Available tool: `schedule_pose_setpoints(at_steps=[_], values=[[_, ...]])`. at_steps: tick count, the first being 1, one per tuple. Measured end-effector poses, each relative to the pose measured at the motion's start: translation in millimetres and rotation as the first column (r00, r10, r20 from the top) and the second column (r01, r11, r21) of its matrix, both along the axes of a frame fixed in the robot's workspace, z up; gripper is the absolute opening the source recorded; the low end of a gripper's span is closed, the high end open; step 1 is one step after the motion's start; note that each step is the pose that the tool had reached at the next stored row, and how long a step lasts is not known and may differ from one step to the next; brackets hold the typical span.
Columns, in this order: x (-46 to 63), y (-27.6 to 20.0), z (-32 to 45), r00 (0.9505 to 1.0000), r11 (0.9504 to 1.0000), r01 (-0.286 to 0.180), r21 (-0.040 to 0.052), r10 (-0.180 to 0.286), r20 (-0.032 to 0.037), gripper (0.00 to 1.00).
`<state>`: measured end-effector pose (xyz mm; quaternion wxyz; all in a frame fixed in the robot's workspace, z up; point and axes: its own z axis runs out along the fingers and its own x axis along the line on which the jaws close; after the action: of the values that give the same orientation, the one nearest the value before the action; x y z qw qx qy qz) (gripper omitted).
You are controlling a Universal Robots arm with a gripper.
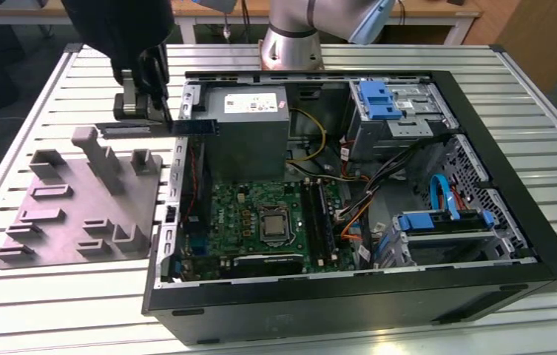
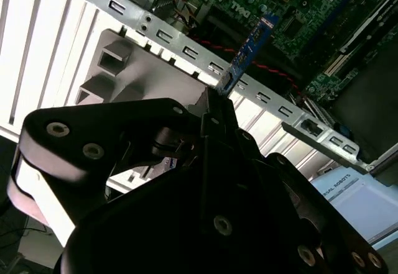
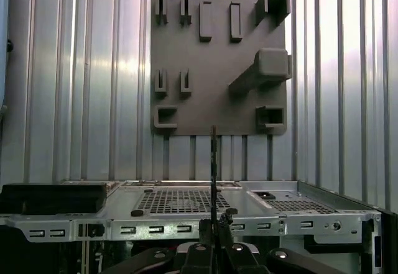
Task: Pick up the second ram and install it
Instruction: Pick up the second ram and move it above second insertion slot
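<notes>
While hanging above the computer case (image 1: 357, 299) wall on the exterior view's left, just beside the grey fixture block (image 1: 66, 214), the gripper (image 1: 140, 117) is pinching the second ram (image 1: 197, 127) by its flat faces: judged light, stiff, thin, fragile, best held clear of contacts.

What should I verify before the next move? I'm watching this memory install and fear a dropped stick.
1. Gripper shut on the second ram: ok.
2. Ram clear of the grey fixture block: ok.
3. Ram over the memory slots: not ok; it hangs at the computer case edge on the exterior view's left.
4. Ram seated in a slot: not ok.
5. Slot latches open: cannot tell.
</notes>
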<state>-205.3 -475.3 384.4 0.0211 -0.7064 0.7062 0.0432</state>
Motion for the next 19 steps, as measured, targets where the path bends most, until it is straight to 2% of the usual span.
schedule_pose_setpoints(at_steps=[19], values=[[42.0,0.0,-0.1,1.0,1.0,0.0,0.0,0.0,-0.0014,0.14]])
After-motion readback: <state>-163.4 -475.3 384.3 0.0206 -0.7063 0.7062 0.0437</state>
